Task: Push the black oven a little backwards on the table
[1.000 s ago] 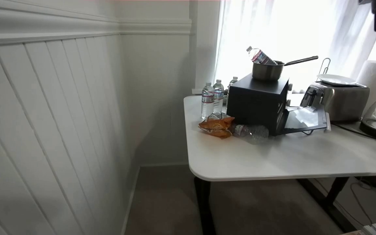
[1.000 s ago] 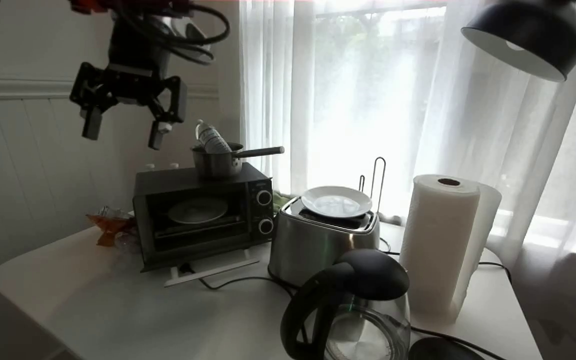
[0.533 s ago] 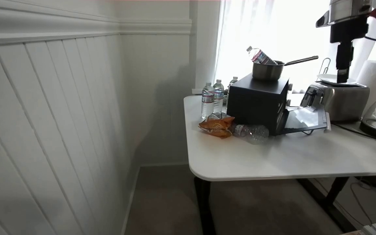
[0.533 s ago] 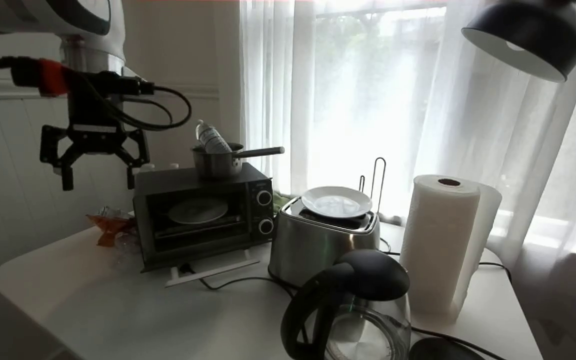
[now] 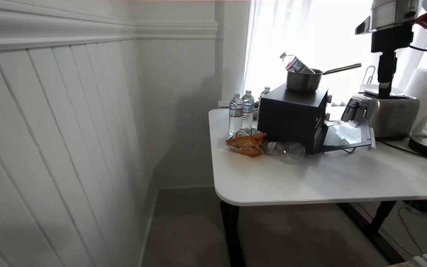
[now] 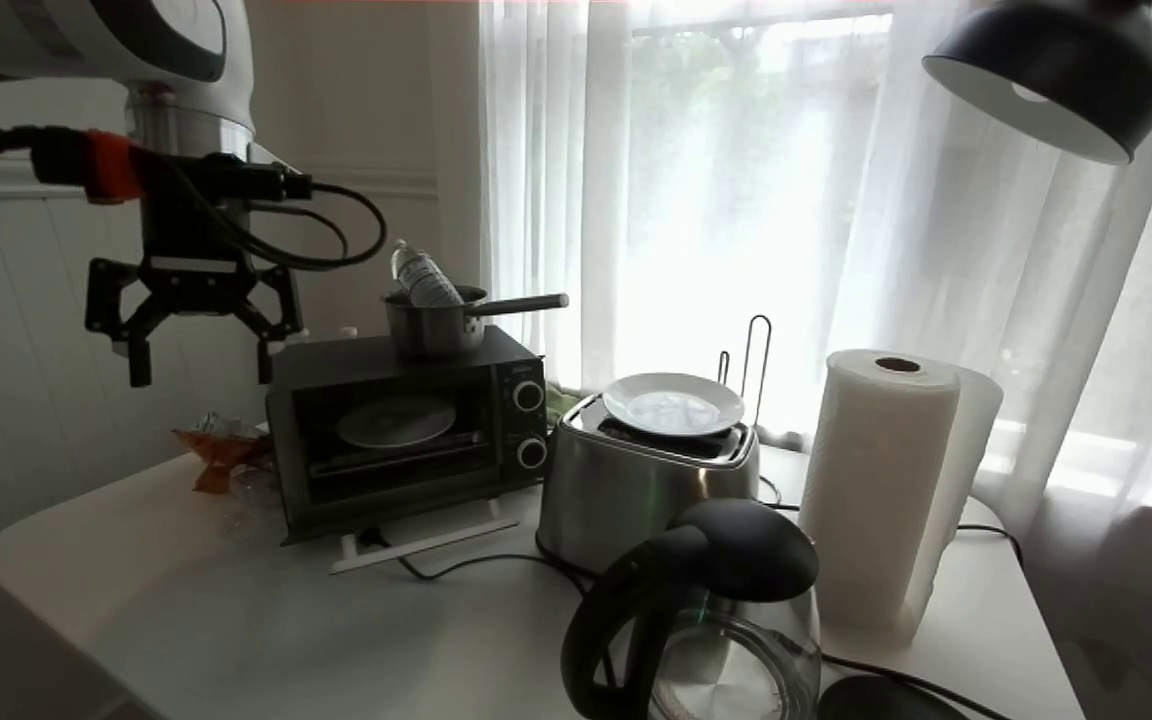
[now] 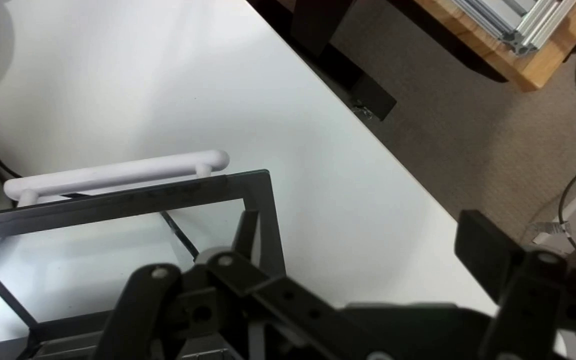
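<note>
White table (image 6: 386, 640) by curtained window (image 6: 756, 250): black oven (image 5: 289, 120), door (image 5: 347, 135) lowered

Oven stands right of centre in an exterior view, door pointing to the right edge, long axis running back into the frame toward the window. In an exterior view, left of centre, the knobbed front (image 6: 511, 430) faces the lower right; the long axis runs left to right, rising slightly. Gripper (image 6: 202, 366) hangs at mid-left of the frame, fingers (image 6: 140, 363) down, jaws standing wide apart, clear of the oven body.
</note>
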